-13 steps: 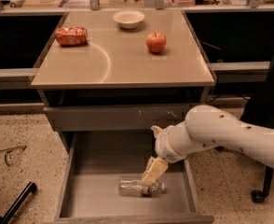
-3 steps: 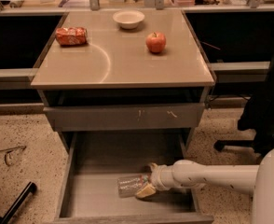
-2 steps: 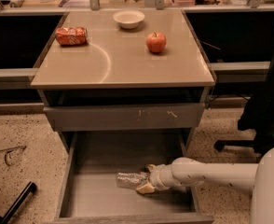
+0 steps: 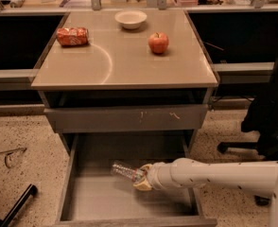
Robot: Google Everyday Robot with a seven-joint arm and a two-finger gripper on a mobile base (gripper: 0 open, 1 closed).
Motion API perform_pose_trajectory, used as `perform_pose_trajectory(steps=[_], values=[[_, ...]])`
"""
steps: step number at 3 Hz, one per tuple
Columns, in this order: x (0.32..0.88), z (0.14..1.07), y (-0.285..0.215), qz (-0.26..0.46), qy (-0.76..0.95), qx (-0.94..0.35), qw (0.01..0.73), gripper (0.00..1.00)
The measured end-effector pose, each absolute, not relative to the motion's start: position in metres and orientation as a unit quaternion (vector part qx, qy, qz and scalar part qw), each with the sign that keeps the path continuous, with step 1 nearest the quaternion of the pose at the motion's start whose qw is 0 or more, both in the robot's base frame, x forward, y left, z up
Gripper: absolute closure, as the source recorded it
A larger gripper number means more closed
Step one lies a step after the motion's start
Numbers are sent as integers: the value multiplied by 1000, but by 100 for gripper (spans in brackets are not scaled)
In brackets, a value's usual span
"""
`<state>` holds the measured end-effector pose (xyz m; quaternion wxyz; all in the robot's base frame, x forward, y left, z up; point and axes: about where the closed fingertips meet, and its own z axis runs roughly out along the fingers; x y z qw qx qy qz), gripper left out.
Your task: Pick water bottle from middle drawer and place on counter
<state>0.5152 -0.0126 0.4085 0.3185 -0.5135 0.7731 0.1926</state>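
Note:
The water bottle [image 4: 121, 170], small, clear and crinkled, hangs tilted just above the flat grey bottom of the open middle drawer [image 4: 101, 200], base end pointing up and left. My gripper [image 4: 140, 178] reaches in from the right on a white arm and is shut on the bottle's lower end. The beige counter [image 4: 125, 63] lies above, with its curved arc mark.
On the counter are a crushed orange-red can [image 4: 73, 36], a white bowl [image 4: 131, 19] and a red apple [image 4: 158, 42]. The closed upper drawer front [image 4: 125, 118] with pale scratches overhangs the open drawer. A black chair [image 4: 271, 103] stands at the right, and a black bar [image 4: 16, 207] lies on the floor at the left.
The gripper closed on the bottle lying on the drawer bottom, and the bottle has since risen and shifted back and left with it.

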Motion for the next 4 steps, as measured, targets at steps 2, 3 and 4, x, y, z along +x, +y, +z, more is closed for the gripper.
perform_pose_trajectory(steps=[2,3,4], values=[[493,499,6,144,748,-544,351,100],[492,501,7,143,748,-545,351,100],[490,535,14,132,743,-554,353,100]])
